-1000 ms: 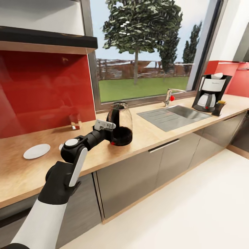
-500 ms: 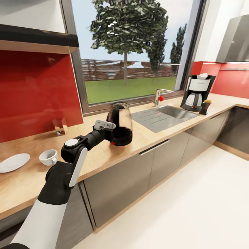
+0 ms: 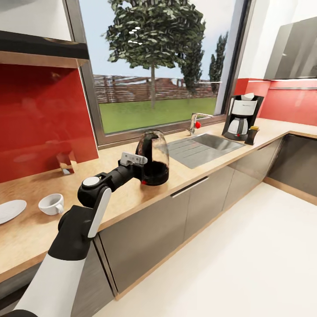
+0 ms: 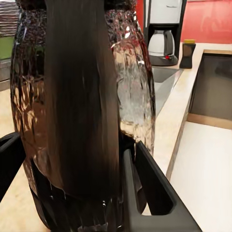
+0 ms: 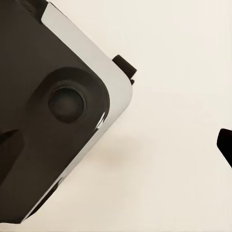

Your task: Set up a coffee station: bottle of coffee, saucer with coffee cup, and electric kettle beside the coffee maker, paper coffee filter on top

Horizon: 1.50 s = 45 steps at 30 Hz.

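The left claw [image 3: 141,169] is clenched on the electric kettle [image 3: 152,157], its two fingers [image 4: 145,186] on either side of the dark handle in the left wrist view, and the kettle is carried upright over the front of the surface [image 3: 105,193]; the step in hand looks like the kettle's transfer. The coffee maker [image 3: 241,117] stands well apart at the far end beyond the sink [image 3: 207,146], with the bottle of coffee [image 3: 252,135] just beside it (the coffee cup [image 3: 51,204] and saucer [image 3: 9,210] wait on the near end). Next the robot should travel along the surface and set the kettle down upright beside the machine; whether the right claw is released or clenched I cannot tell.
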Available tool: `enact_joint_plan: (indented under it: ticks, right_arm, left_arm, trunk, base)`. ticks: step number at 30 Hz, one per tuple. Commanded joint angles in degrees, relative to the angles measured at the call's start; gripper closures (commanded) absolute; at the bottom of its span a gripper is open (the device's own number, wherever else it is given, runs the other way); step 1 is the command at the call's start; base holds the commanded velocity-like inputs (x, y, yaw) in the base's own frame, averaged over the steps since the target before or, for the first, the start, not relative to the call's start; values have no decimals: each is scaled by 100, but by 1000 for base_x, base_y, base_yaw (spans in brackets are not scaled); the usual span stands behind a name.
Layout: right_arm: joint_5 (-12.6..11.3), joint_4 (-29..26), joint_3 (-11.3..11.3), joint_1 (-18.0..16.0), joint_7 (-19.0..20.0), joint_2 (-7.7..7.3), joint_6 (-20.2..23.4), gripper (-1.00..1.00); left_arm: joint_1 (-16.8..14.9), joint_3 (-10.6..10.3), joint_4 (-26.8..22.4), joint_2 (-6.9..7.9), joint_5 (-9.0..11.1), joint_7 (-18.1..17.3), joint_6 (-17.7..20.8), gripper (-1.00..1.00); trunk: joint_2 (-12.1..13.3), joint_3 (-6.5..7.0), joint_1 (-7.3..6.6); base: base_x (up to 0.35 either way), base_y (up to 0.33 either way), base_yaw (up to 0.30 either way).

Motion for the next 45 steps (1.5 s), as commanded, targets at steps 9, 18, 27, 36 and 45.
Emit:
enact_joint_plan:
  ticks: [9,18,27,36,45]
  right_arm:
    - [1,12,23,-9,-2,11,-22,-100]
    - [-3,14,25,-9,-2,11,-21,-100]
    - [-3,15,25,-9,-2,11,-21,-100]
    - [-3,16,25,-9,-2,11,-21,-100]
    - [1,16,25,-9,-2,11,-21,-100]
  left_arm:
    - [-5,5,-6,-2,65,3,40,100]
    - [-5,5,-6,-2,65,2,40,100]
    - [-5,5,-6,-2,67,1,41,100]
    - [-5,5,-6,-2,70,1,40,100]
    - [-5,5,-6,-2,72,0,40,100]
  trunk:
    - [-3,-5,0]
    - [-3,16,0]
    - [-3,44,0]
    - [-3,73,0]
    - [-3,102,0]
  base:
    - [0,0,-4]
    - [0,0,-214]
    - [0,0,-262]
    - [0,0,-265]
    - [0,0,-265]
